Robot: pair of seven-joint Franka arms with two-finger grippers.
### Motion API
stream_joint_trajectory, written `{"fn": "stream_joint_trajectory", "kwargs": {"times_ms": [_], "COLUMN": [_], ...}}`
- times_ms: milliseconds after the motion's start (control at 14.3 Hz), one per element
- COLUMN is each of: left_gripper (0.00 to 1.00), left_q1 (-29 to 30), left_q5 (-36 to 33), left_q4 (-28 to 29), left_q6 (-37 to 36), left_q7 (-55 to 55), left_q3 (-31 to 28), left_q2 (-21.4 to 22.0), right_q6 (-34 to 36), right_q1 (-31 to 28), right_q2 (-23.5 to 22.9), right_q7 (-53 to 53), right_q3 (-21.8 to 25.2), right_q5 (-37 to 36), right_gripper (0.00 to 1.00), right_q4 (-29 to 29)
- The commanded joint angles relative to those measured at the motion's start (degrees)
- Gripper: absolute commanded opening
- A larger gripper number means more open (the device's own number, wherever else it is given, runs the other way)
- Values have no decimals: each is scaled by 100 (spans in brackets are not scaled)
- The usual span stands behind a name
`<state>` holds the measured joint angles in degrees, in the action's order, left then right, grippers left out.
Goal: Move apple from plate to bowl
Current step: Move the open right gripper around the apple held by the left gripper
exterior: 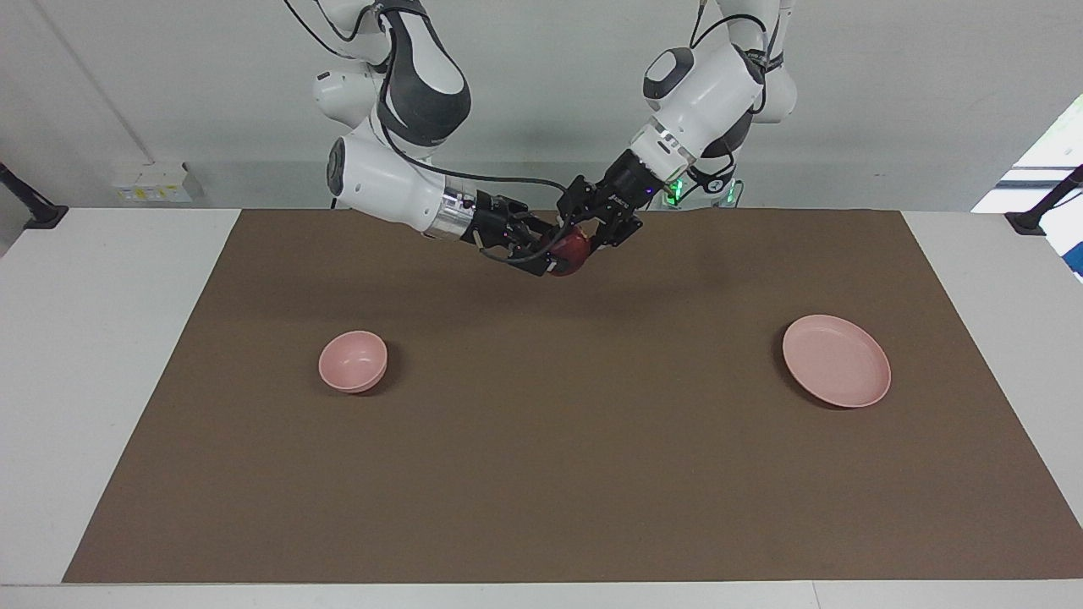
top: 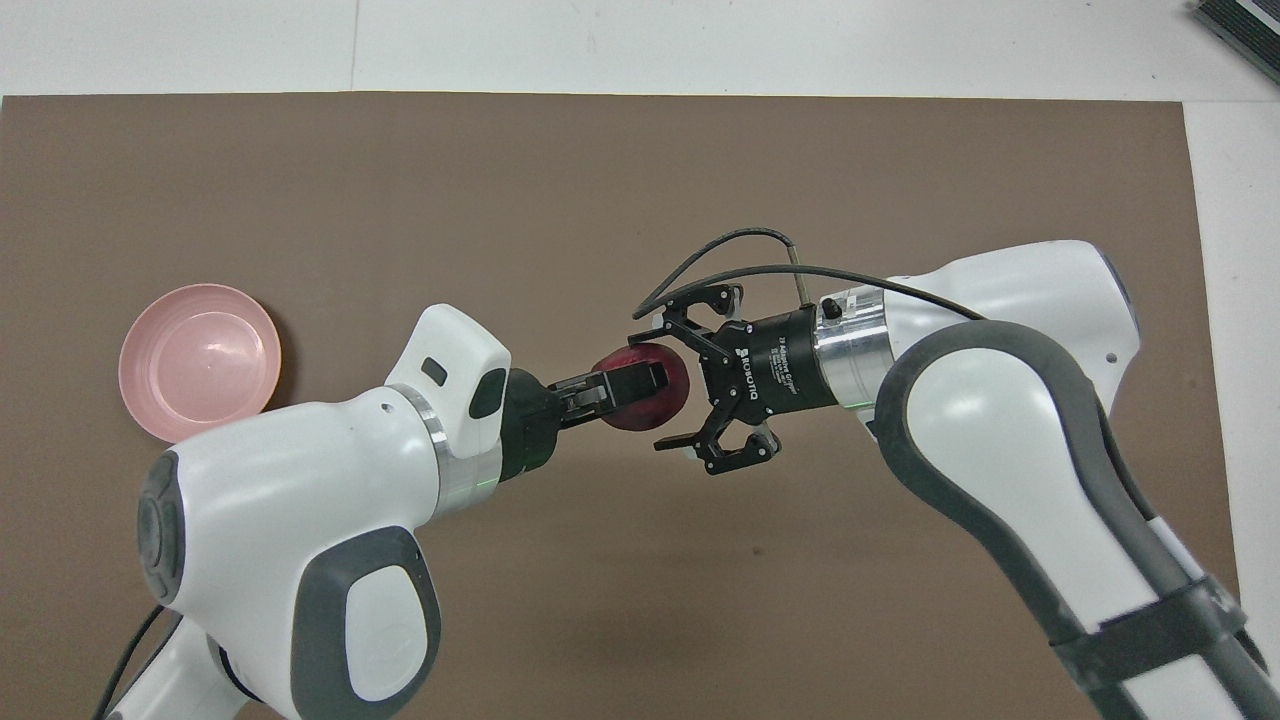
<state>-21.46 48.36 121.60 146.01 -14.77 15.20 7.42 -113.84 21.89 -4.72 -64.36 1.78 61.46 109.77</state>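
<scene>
The dark red apple (exterior: 568,249) hangs in the air over the mat's middle and shows in the overhead view (top: 650,395). My left gripper (exterior: 582,238) (top: 640,385) is shut on the apple. My right gripper (exterior: 541,252) (top: 655,382) is open, with its fingers spread on either side of the apple, facing the left gripper. The pale pink plate (exterior: 836,360) (top: 200,362) lies empty toward the left arm's end. The small pink bowl (exterior: 353,361) stands empty toward the right arm's end; in the overhead view my right arm hides it.
A brown mat (exterior: 541,474) covers most of the white table (exterior: 101,338). Both arms cross above the mat's strip nearest the robots.
</scene>
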Motion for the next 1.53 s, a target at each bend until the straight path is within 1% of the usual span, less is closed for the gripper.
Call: {"fn": "stream_joint_trajectory", "kwargs": {"times_ms": [0,209,488,837,907,977,1047,1116,1186,1256,1326,1465], "left_gripper": [1,4,6,15,16,16,16,16,16,16,21,34], "left_q1": [-86,-86,-86,-77,-77,-77,-77,-77,-77,-77,-77,-77], "left_q5": [68,68,68,68,68,68,68,68,68,68,68,68], "left_q4": [-93,-93,-93,-93,-93,-93,-102,-102,-102,-102,-102,-102], "left_q6": [7,7,7,7,7,7,7,7,7,7,7,7], "left_q7": [-79,-87,-96,-96,-96,-96,-96,-96,-96,-96,-96,-96], "left_q3": [-44,-44,-44,-44,-44,-44,-44,-52,-44,-44,-44,-52], "left_q2": [-31,-31,-31,-31,-31,-39,-31,-31,-31,-31,-31,-31], "right_q6": [-139,-130,-157,-139,-139,-139,-104,-78,-25,10,28,125], "right_q1": [53,88,114,114,123,123,114,105,88,79,70,35], "right_q2": [129,85,85,50,50,41,32,15,-3,-29,-64,-82], "right_q7": [38,73,55,82,125,248,397,459,477,538,713,811], "right_q3": [-2,7,7,7,7,-2,7,7,7,7,7,7], "right_q5": [139,139,139,104,86,68,68,68,68,68,68,68], "right_gripper": [100,100,100,100,94,65,47,40,27,8,0,0], "right_q4": [212,194,203,203,203,194,177,151,107,72,10,-43]}}
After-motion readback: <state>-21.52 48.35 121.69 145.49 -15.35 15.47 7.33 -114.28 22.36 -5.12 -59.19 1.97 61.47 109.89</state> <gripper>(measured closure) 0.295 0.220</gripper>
